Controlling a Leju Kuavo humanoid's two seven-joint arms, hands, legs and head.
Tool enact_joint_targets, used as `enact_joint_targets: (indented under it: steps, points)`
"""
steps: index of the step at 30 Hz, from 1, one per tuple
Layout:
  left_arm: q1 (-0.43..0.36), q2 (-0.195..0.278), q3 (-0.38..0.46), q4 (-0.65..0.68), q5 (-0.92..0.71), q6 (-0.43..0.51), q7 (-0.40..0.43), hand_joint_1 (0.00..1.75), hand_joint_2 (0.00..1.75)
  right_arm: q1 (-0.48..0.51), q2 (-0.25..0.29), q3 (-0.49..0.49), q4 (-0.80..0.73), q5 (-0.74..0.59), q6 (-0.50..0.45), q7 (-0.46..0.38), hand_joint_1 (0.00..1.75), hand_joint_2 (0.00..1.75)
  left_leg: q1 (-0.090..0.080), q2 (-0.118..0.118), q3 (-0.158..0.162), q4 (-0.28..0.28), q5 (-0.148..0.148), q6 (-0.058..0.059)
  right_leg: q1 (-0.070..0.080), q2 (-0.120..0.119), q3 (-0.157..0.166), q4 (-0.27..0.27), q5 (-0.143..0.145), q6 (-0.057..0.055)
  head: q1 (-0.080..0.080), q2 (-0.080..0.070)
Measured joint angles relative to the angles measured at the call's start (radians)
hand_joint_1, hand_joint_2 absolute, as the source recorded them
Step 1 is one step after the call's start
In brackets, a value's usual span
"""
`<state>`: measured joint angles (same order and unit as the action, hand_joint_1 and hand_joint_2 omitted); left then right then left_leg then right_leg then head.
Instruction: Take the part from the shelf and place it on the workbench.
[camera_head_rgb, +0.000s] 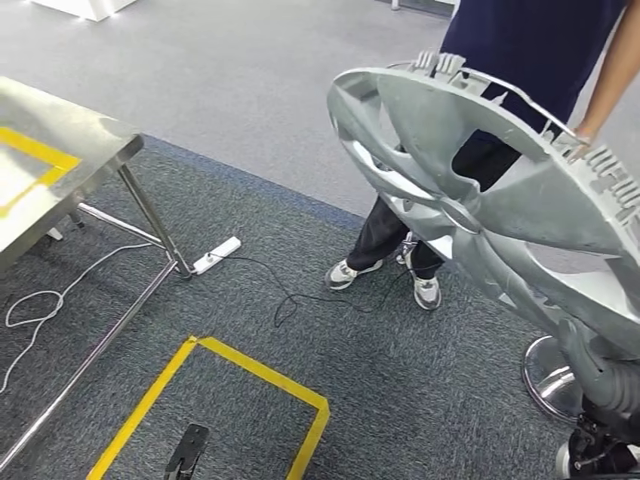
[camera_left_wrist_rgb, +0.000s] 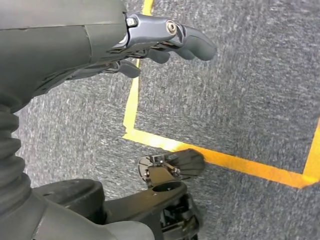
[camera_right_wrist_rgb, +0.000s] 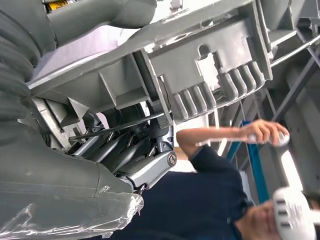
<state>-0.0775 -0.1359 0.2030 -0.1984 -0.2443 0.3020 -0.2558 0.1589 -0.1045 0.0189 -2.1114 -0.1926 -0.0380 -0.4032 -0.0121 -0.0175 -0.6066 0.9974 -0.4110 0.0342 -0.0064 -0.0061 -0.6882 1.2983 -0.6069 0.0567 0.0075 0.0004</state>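
Note:
The part (camera_head_rgb: 483, 210) is a large grey cast-metal piece with curved ribs and a toothed rim, carried in the air at the right of the head view. My right hand (camera_right_wrist_rgb: 143, 160) grips it from underneath, its fingers tucked against the part (camera_right_wrist_rgb: 211, 65). The steel workbench (camera_head_rgb: 68, 150), marked with yellow tape, stands at the far left, well apart from the part. My left hand (camera_left_wrist_rgb: 166, 40) hangs over the grey carpet with its fingers stretched out and nothing in them.
A person (camera_head_rgb: 528, 40) in a dark blue shirt stands right behind the part, one hand (camera_head_rgb: 577, 140) on its rim. A white power strip (camera_head_rgb: 216, 255) and cables lie by the bench leg. Yellow tape (camera_head_rgb: 249, 370) frames a floor square. A chrome round base (camera_head_rgb: 551, 375) stands at the right.

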Motion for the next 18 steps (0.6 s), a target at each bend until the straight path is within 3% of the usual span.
enact_joint_targets:
  steps: [1,2,3,5,7,9,10,12,13,15,16,17,18]
  points:
    - [0.001,0.000,0.000,0.000,-0.002,0.003,0.001,0.00,1.75,0.000,0.000,0.000,0.000,-0.001,0.001,0.000,1.75,1.75,0.000,-0.010,0.000,0.000,0.000,0.000,0.000,0.001,-0.011,0.014,0.006,0.000,0.000,0.000]
    - [0.002,0.000,0.000,0.000,-0.003,0.005,0.002,0.00,1.75,0.000,0.000,0.000,0.000,-0.001,0.002,0.000,1.75,1.75,0.000,-0.021,0.001,0.001,0.000,0.000,-0.001,0.003,-0.003,-0.012,0.031,0.000,0.000,0.000]
    - [0.002,0.000,0.000,0.000,-0.005,0.007,0.004,0.00,1.75,-0.001,0.000,-0.001,0.001,-0.001,0.002,0.000,1.75,1.75,0.001,-0.033,0.003,0.001,0.000,-0.001,-0.002,0.008,0.023,-0.072,0.070,-0.001,0.000,0.000]
    - [0.002,0.000,0.000,0.000,-0.006,0.010,0.006,0.00,1.75,-0.002,0.000,-0.002,0.000,-0.001,0.002,-0.001,1.75,1.75,0.000,-0.053,0.003,0.004,0.001,-0.007,-0.009,0.043,0.087,-0.206,0.127,-0.002,0.000,0.000]
    - [0.002,0.001,0.000,0.000,-0.007,0.012,0.006,0.00,1.75,-0.002,0.000,-0.004,-0.001,-0.002,0.002,-0.002,1.75,1.75,0.000,-0.070,-0.005,0.006,0.005,-0.018,-0.012,0.071,0.115,-0.262,0.137,-0.007,-0.001,0.000]
    - [0.006,0.003,0.000,0.000,-0.008,0.014,0.006,0.00,1.75,-0.001,0.000,-0.004,-0.002,-0.001,0.002,-0.002,1.75,1.75,0.003,-0.084,-0.011,0.005,0.010,-0.028,-0.010,0.061,0.117,-0.265,0.139,-0.017,-0.002,0.000]
    - [0.009,0.004,0.000,0.000,-0.008,0.014,0.006,0.00,1.75,-0.001,0.000,-0.004,-0.002,-0.001,0.003,-0.002,1.75,1.75,0.002,-0.080,-0.014,0.011,0.004,-0.032,-0.011,0.053,0.118,-0.267,0.140,-0.024,-0.002,0.000]
    - [0.009,0.004,0.000,0.000,-0.008,0.015,0.006,0.00,1.75,-0.002,0.000,-0.005,-0.002,-0.002,0.002,-0.002,1.75,1.75,0.001,-0.045,-0.041,0.072,-0.038,-0.042,-0.013,0.033,0.121,-0.273,0.143,-0.035,-0.009,0.000]
    - [0.008,0.004,0.000,0.000,-0.008,0.015,0.006,0.00,1.75,-0.002,0.000,-0.006,-0.003,-0.002,0.002,-0.002,1.75,1.75,0.000,-0.021,-0.069,0.132,-0.070,-0.046,-0.012,0.022,0.121,-0.273,0.143,-0.038,-0.012,0.000]
    - [0.007,0.004,0.000,0.000,-0.011,0.015,0.006,0.00,1.75,-0.001,0.000,-0.006,-0.003,-0.002,0.002,-0.002,1.75,1.75,0.004,0.001,-0.129,0.261,-0.123,-0.054,-0.011,0.001,0.121,-0.273,0.142,-0.041,-0.015,0.000]
    - [0.008,0.003,0.000,0.000,-0.014,0.015,0.006,0.00,1.75,-0.001,0.000,-0.006,-0.003,-0.002,0.002,-0.002,1.75,1.75,0.006,0.003,-0.143,0.290,-0.125,-0.055,-0.011,-0.009,0.121,-0.273,0.141,-0.041,-0.015,0.000]
    - [0.008,0.003,0.000,0.000,-0.018,0.015,0.006,0.00,1.75,-0.001,0.000,-0.006,-0.003,-0.002,0.003,-0.002,1.75,1.75,0.007,0.005,-0.139,0.283,-0.108,-0.056,-0.011,-0.018,0.122,-0.273,0.141,-0.041,-0.015,0.000]
    - [0.008,0.004,0.000,0.000,-0.021,0.015,0.006,0.00,1.75,-0.001,0.000,-0.006,-0.003,-0.002,0.003,-0.002,1.75,1.75,0.008,0.010,-0.116,0.237,-0.076,-0.056,-0.011,-0.026,0.124,-0.273,0.139,-0.040,-0.015,0.000]
